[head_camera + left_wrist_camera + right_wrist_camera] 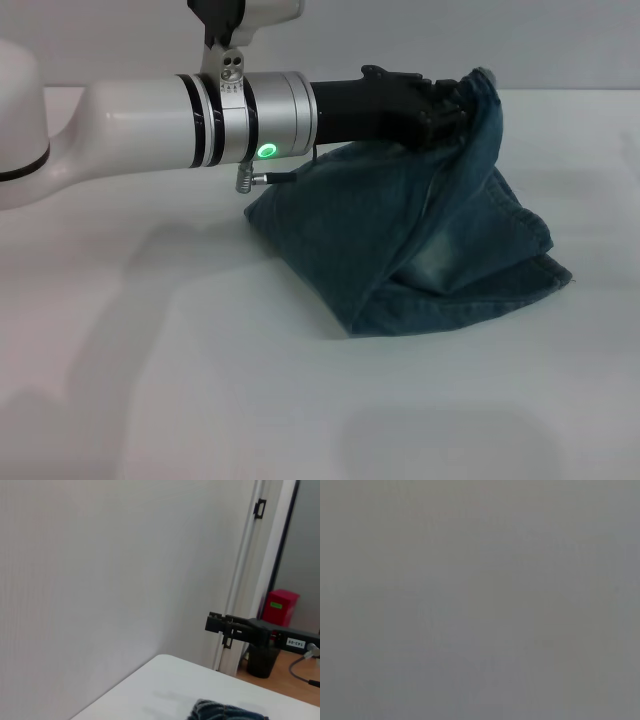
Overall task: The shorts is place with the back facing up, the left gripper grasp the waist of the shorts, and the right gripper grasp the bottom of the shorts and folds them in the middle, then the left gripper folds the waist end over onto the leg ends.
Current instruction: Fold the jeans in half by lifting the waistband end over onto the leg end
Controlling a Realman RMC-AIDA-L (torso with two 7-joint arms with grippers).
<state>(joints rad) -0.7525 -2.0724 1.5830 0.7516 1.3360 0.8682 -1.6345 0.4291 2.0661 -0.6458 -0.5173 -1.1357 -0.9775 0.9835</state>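
Nearest the robot, the white table (200, 400) is bare and smooth. Farther forward, toward the right of the head view, lie the denim shorts (430, 250), dark blue and already doubled lengthwise into a narrow bundle. Their lower layers rest flat on the table, with the faded leg hems stacked at the near right corner. The far end of the cloth is lifted off the surface and pulled up into a peak, so the fabric hangs in a steep slope down to the part still lying flat.

At that peak is the left gripper (455, 105), black, at the end of the white left arm (150, 125), which reaches across from the left side. Its fingers are closed tight on the raised waist end of the shorts, with the cloth bunched around them. A green light (267, 151) glows on the arm's silver wrist ring, and a small cable plug juts out just below it.

The left wrist view shows a little of the denim on the table's far edge, then a plain wall, a door frame and a red box (280, 607) on the floor beyond.

The right gripper is visible only at the right of the left wrist view; the right wrist view is a uniform grey blank
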